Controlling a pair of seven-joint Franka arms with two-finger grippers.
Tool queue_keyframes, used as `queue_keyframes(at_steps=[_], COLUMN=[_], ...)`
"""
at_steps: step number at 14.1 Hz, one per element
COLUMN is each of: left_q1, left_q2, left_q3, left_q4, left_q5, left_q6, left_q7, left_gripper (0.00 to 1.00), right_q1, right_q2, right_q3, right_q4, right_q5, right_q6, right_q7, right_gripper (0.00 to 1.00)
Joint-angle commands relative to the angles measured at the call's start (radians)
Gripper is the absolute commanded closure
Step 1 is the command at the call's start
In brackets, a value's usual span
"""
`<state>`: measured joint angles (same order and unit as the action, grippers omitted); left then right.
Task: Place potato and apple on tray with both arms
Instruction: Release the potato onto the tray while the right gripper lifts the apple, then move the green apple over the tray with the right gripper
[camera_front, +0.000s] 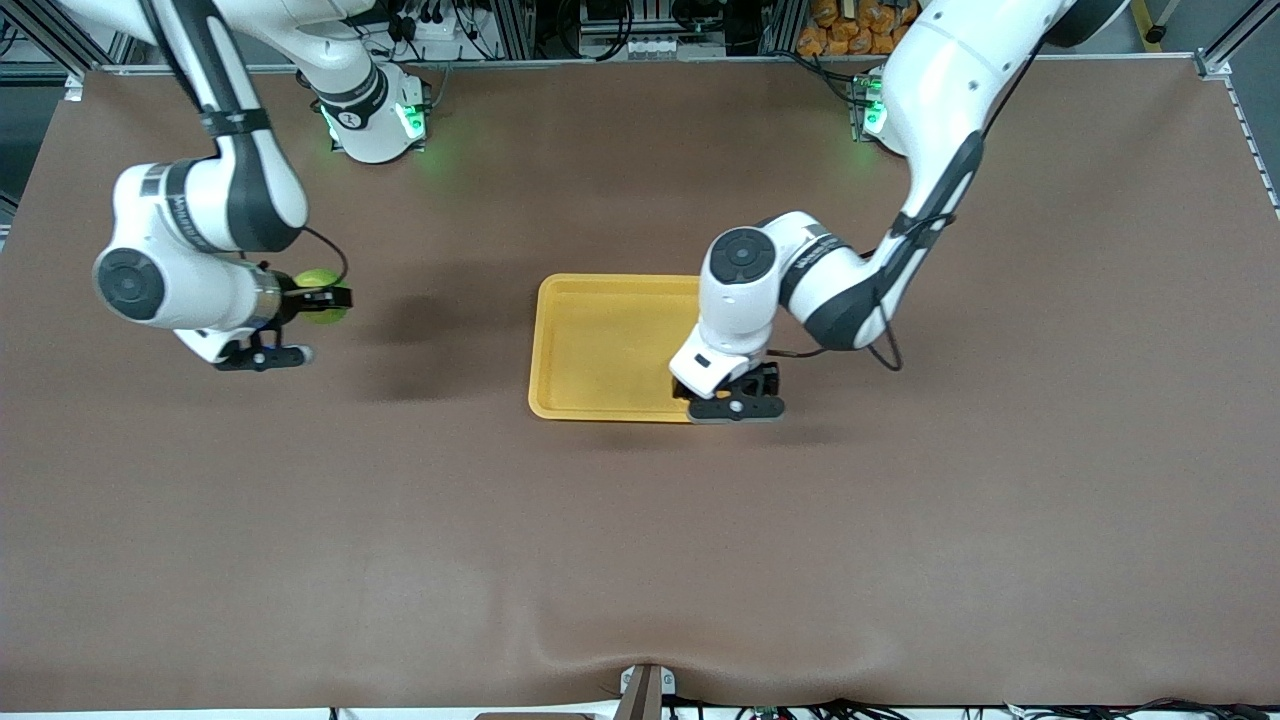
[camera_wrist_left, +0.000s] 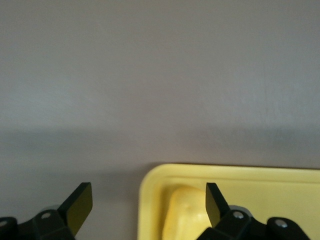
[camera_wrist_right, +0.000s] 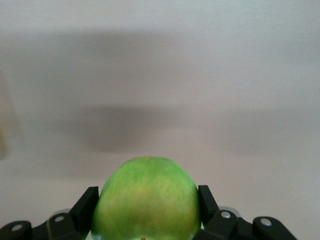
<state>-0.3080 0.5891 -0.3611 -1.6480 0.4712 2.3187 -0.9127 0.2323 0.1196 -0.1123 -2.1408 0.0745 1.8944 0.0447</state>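
Note:
The yellow-orange tray (camera_front: 600, 345) lies mid-table. My left gripper (camera_front: 735, 395) is open, low over the tray's corner that is nearest the front camera at the left arm's end. In the left wrist view the left gripper (camera_wrist_left: 148, 200) has its fingers spread wide, and the yellow potato (camera_wrist_left: 184, 216) lies in the tray's corner (camera_wrist_left: 150, 185) between them, beside one finger. The arm hides the potato in the front view. My right gripper (camera_front: 325, 297) is shut on the green apple (camera_front: 318, 280), held above the table at the right arm's end, apart from the tray. The right wrist view shows the right gripper (camera_wrist_right: 148, 200) with both fingers against the apple (camera_wrist_right: 145, 190).
The brown table mat (camera_front: 640, 560) spreads all round the tray. The arm bases with green lights (camera_front: 375, 125) stand along the table's edge farthest from the front camera. Cables and racks lie past that edge.

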Motion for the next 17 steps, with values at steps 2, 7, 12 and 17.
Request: queue_keyframes(at_steps=[2,7,12,17], left_q1=[0.087,0.167,0.266,0.339], left_q2=[-0.129,-0.233,-0.294,-0.376], left_q3=[-0.021,-0.019,-0.019,-0.016], left_q4=[-0.015,0.081,0.134,0.135], left_q5=[-0.138,-0.267,-0.273,-0.278], left_q6=[-0.108,-0.352,-0.490,-0.605], left_q7=[0.167,0.333,0.461,0.483], left_gripper=[0.00,0.00,0.00,0.00], right_q1=[0.123,0.221,0.337,0.427], right_q2=[-0.024,-0.012,0.046,0.109], right_q3=[-0.012,-0.013,-0.012,-0.013], right_q4=[0.022,0.062,0.084,0.090], right_q5=[0.028,0.091,0.119,0.194], right_q6=[-0.020,-0.012,0.072,0.193], right_q7=[0.157,0.276,0.432,0.542], right_gripper=[1.00,1.00,1.00,1.00])
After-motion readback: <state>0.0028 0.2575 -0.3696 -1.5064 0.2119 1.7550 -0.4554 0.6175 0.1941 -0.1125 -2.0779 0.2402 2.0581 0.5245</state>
